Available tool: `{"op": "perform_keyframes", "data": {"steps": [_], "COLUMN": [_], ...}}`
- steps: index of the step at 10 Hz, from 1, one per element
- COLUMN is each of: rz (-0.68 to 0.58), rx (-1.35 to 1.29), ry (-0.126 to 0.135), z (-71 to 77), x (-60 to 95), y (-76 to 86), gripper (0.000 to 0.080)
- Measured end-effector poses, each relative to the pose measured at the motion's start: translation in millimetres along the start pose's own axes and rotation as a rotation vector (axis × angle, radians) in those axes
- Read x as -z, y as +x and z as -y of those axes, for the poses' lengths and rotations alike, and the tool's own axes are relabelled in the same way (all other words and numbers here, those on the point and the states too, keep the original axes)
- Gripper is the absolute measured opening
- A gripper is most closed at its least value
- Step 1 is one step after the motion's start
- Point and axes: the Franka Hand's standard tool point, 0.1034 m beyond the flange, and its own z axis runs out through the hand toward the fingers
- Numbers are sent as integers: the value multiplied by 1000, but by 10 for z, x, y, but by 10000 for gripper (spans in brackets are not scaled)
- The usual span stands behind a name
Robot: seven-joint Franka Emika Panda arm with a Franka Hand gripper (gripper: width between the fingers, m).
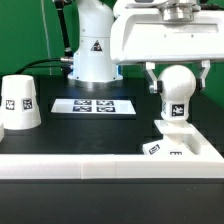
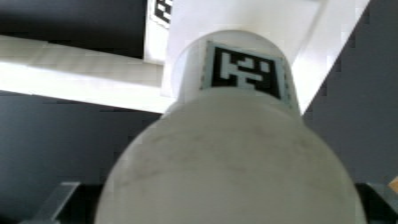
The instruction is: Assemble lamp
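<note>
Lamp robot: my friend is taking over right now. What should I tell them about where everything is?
Tool: shut on the white ball-shaped plastic bulb, held upright.
Bulb: its neck sits right at the low white wedge-shaped base, on the exterior view's right. Cannot tell if it is seated.
White cone-shaped shade: standing alone on the exterior view's left.
Done: bulb at base.
Left: fix bulb in, then add shade.
</note>
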Motion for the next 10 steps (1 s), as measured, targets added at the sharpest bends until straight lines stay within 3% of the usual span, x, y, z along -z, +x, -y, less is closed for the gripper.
{"op": "perform_keyframes", "data": {"steps": [8, 9, 10], "rz": [-48, -48, -48], "rx": [37, 37, 37], "ry": [-8, -8, -8], "z": [-3, -3, -4], "x": [-21, -22, -22], "y": [39, 37, 37], "gripper": [580, 669, 669]}}
